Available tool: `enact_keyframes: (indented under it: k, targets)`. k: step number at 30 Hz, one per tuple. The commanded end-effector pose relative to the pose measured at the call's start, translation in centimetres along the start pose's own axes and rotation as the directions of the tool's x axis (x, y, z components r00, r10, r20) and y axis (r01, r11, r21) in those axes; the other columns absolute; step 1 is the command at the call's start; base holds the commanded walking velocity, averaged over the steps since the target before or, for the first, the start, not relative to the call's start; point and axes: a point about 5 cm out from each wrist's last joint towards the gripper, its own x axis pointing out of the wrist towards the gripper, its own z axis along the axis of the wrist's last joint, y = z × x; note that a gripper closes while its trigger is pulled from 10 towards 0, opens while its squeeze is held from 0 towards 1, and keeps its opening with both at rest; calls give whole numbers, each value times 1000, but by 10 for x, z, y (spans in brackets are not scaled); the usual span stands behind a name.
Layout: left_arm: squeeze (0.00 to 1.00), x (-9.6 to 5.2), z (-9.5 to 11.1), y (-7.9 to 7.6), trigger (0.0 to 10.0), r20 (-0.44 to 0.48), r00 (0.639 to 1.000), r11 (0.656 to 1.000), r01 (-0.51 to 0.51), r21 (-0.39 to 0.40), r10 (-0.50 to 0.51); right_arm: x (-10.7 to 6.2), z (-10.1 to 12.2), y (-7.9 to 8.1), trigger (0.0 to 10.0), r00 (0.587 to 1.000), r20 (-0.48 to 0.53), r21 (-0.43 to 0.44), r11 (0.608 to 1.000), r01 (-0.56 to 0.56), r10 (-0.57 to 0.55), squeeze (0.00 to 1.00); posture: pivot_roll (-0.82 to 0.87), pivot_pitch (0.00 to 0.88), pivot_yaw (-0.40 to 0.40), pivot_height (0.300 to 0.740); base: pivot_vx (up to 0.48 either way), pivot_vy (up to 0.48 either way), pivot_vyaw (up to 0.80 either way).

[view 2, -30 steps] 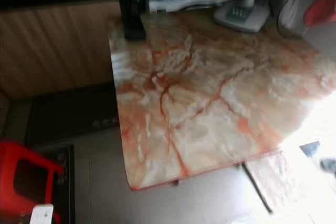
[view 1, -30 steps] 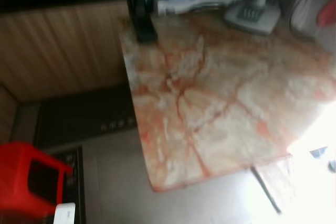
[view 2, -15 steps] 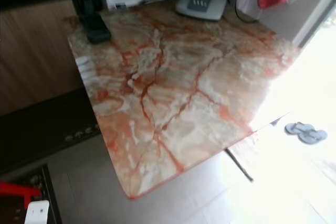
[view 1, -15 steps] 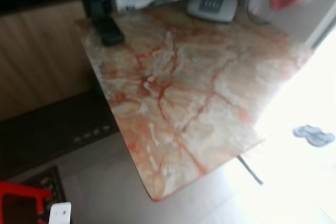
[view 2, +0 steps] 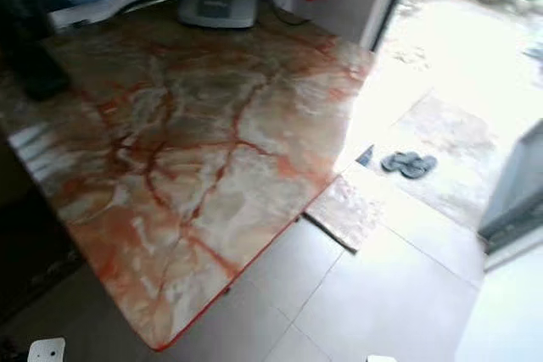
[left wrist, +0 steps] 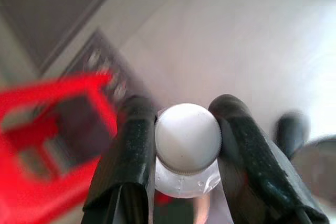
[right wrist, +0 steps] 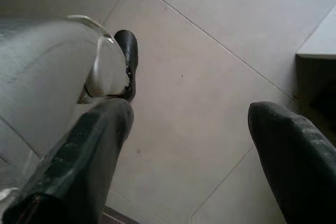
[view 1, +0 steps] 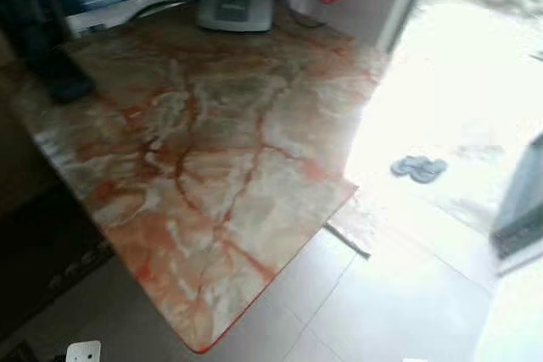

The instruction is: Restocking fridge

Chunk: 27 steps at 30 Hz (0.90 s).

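White-capped, the bottle (left wrist: pixel 187 148) sits clamped between the left gripper's (left wrist: pixel 187 145) two black fingers (left wrist: pixel 131 150), which press on either side of its cap and neck. Its long axis runs along the fingers, cap toward the wrist camera and body pointing away, down at the floor. Beyond it lie grey tiles (left wrist: pixel 231 40), a red stool (left wrist: pixel 47 129) and a patterned mat (left wrist: pixel 100 61).

The right gripper (right wrist: pixel 189 145) hangs with its fingers spread wide and nothing between them, over bare floor beside the robot's own leg and black foot (right wrist: pixel 127 56).

From the head, a marble table (view 1: pixel 204 150) fills the near ground, with a fan base (view 1: pixel 233 10) at its far edge and sandals (view 1: pixel 419 168) on the bright floor by an open doorway. No fridge can be made out, so the bottle looks to be mid-carry; judging by the grip, the left arm will do the placing, and the bottle is already roughly upright.
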Motion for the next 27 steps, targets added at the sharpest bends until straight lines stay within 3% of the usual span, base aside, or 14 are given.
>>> enact_keyframes:
  k: [1,10,20,27]
  targets:
    - [0,-3,-17,7,10000,-54,998,1000,-17,11,17,1,1,2,10000,1000,-1,-9,1000,-10,10,0,110,115,-27,740,0,0,-775]
    - [0,-3,-15,6,10000,-51,999,1000,-17,9,18,1,3,3,10000,1000,13,4,1000,-19,19,0,109,109,-29,740,0,0,-750]
    - [0,-3,-17,3,10000,-53,999,1000,5,24,-4,1,3,4,10000,1000,18,7,1000,-24,24,0,108,111,-31,740,0,0,0]
    - [0,-6,-24,2,10000,-63,998,999,8,32,-6,1,3,4,10000,1000,19,5,1000,-23,23,0,107,115,-29,740,0,-331,0]
